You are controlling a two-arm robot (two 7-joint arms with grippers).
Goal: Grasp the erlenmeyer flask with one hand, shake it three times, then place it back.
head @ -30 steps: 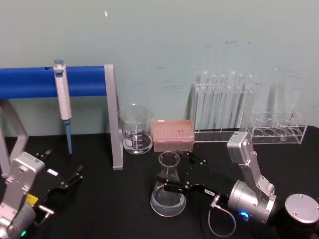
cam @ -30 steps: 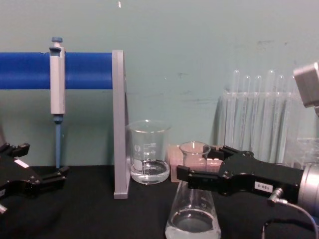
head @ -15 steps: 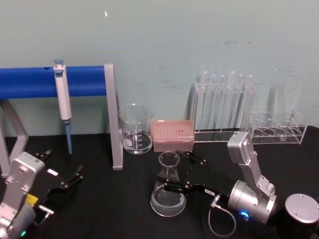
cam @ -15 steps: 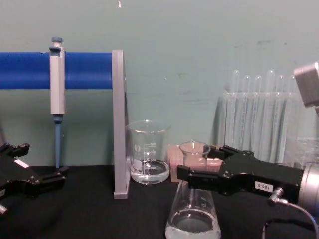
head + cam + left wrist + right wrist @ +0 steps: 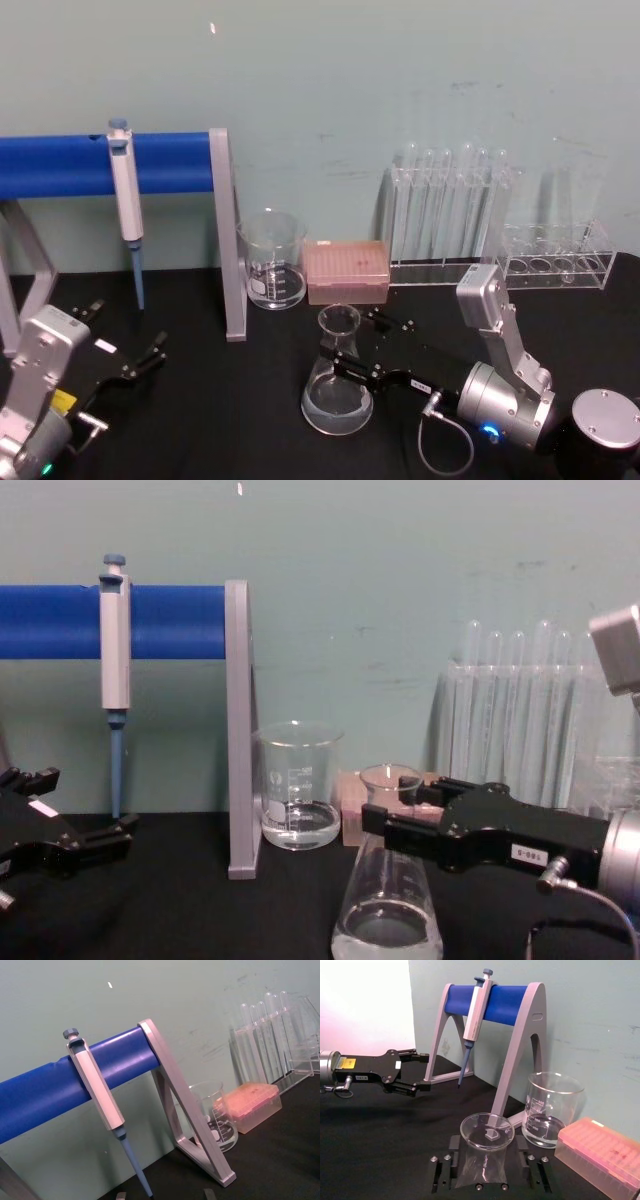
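on the black table (image 5: 220,400), conical glass flask (image 5: 337,398) straddled by right gripper (image 5: 355,340)

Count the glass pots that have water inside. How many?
2. The erlenmeyer flask stands in front, at the right gripper. The beaker stands behind it, beside the grey post. The test tubes are too faint to judge.

Lab bench setup. Pipette (image 5: 124,190) hangs on a blue-bar stand (image 5: 60,165). Glass beaker (image 5: 272,260) with printed graduations holds a little clear liquid, just beside a pink tip box (image 5: 346,270). Clear rack of upright test tubes (image 5: 450,210) stands at the back, with a second clear rack (image 5: 555,262) near it. Erlenmeyer flask (image 5: 338,385) with liquid sits up front. Black worktop (image 5: 230,410), plain pale green wall (image 5: 330,80).
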